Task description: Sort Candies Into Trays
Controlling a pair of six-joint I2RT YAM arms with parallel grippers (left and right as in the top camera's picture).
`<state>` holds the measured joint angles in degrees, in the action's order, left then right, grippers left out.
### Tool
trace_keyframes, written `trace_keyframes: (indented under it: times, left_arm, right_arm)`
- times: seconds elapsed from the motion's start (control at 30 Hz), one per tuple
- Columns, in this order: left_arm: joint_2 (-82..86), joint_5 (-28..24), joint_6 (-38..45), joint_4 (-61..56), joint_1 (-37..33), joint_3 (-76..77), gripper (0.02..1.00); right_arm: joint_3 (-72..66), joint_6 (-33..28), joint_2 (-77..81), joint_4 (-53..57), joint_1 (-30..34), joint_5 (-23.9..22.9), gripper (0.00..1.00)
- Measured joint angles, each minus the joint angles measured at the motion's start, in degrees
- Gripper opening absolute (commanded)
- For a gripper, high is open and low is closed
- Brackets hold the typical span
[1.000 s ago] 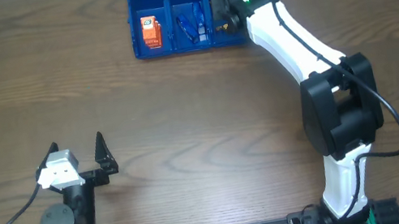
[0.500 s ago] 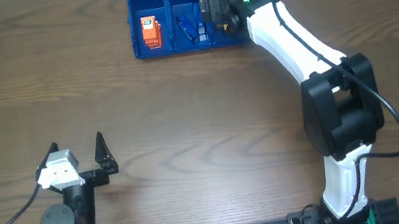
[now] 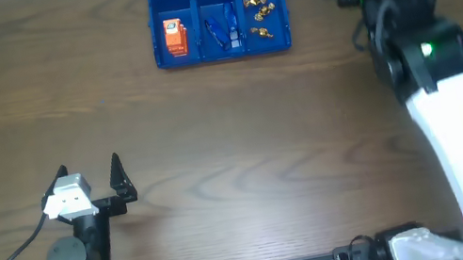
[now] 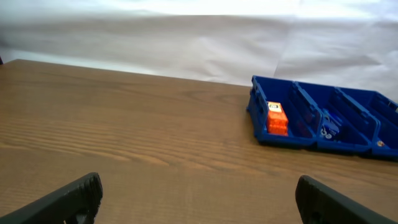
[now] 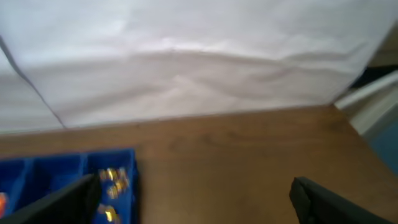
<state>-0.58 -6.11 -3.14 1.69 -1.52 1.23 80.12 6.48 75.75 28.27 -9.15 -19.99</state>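
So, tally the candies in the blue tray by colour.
Orange candy: 1
Blue candies: about 2, blue on blue and hard to separate
Gold candies: about 4
Total: about 7

One blue tray (image 3: 226, 53), three compartments. One orange candy (image 3: 175, 37). Gold candies (image 3: 261, 14): four, near as can be counted. Blue candies (image 3: 222, 31): small heap, number unclear.

the blue tray (image 4: 283, 139) is cut off at the edge of the left wrist view. the gold candies (image 5: 112, 178) are blurred in the right wrist view. the blue candies (image 3: 220, 31) are too small to identify.
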Motion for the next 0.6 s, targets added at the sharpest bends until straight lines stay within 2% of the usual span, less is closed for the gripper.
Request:
trace_keyframes:
  times: [0.13, 0.27, 0.6]
  left_arm:
    - [0.00, 0.02, 0.02, 0.02, 0.00, 0.00, 0.998]
    - [0.00, 0.04, 0.00, 0.00, 0.00, 0.00, 0.998]
    - [0.00, 0.04, 0.00, 0.00, 0.00, 0.00, 0.998]
  right_arm:
    - [-15.28, -1.03, -10.32, -4.35, 0.39, -0.31, 0.998]
    - [-29.42, -1.14, -23.26, -8.68, 3.17, 1.51, 1.000]
    - [-52.13, -1.33, -53.88, -13.81, 5.22, 3.76, 1.000]
